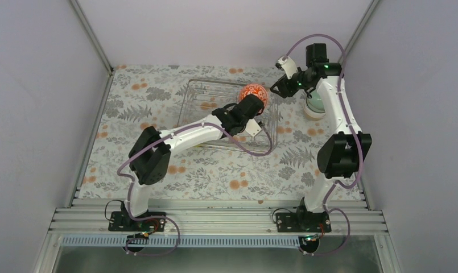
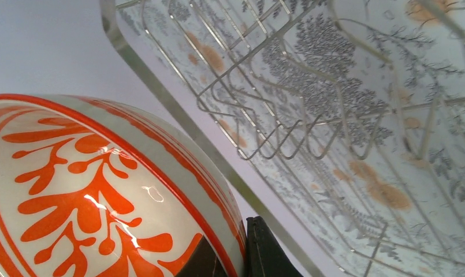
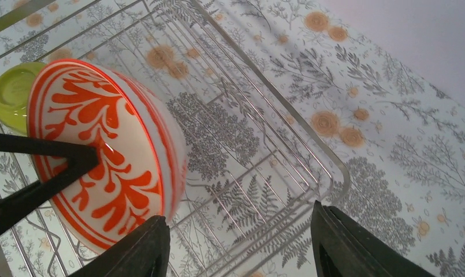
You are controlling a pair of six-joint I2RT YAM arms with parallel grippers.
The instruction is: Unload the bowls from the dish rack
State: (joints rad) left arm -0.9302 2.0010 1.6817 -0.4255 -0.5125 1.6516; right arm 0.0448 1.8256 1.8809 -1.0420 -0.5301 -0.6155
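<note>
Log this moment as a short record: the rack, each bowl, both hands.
dish rack: clear wire rack, mid-table
orange bowl: on edge over the rack wires, rim gripped by the left hand; whether it is lifted clear cannot be told
green bowl: behind the orange bowl, mostly hidden
pale bowl: on the table, right of the rack
left hand: shut on the orange bowl
right hand: open, empty, over the rack's corner beside the orange bowl
</note>
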